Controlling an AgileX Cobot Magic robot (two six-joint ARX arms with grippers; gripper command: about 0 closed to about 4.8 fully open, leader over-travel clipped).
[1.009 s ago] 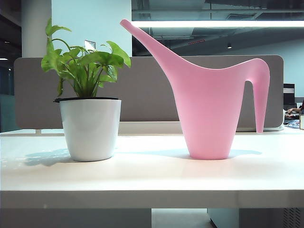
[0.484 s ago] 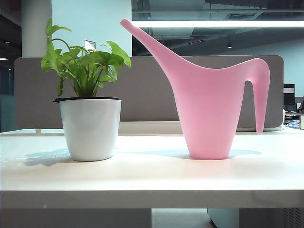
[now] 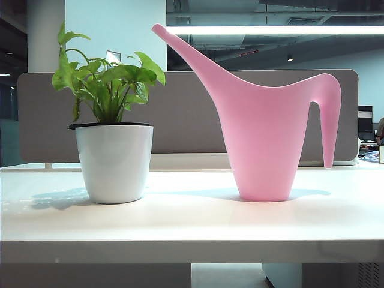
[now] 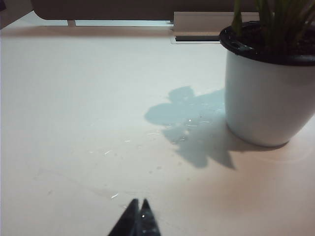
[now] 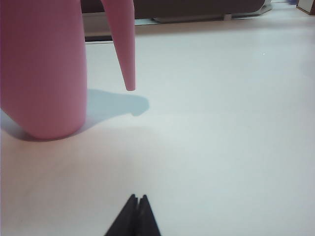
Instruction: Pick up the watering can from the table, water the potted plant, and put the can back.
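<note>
The pink watering can [image 3: 264, 144] stands upright on the white table [image 3: 192, 225], right of centre, spout aimed up toward the potted plant [image 3: 113, 156] at the left. Neither arm shows in the exterior view. In the right wrist view the watering can [image 5: 42, 69] and its handle leg [image 5: 125, 44] stand ahead, well apart from my right gripper [image 5: 137, 197], which is shut and empty. In the left wrist view the potted plant [image 4: 268, 93] stands ahead to one side, clear of my left gripper [image 4: 139, 201], also shut and empty.
A grey partition panel [image 3: 186, 114] runs behind the table. A cable slot [image 4: 197, 37] sits in the tabletop near the plant. The table's thick front edge [image 3: 192, 252] faces the exterior camera. Office clutter [image 3: 372, 147] lies far right.
</note>
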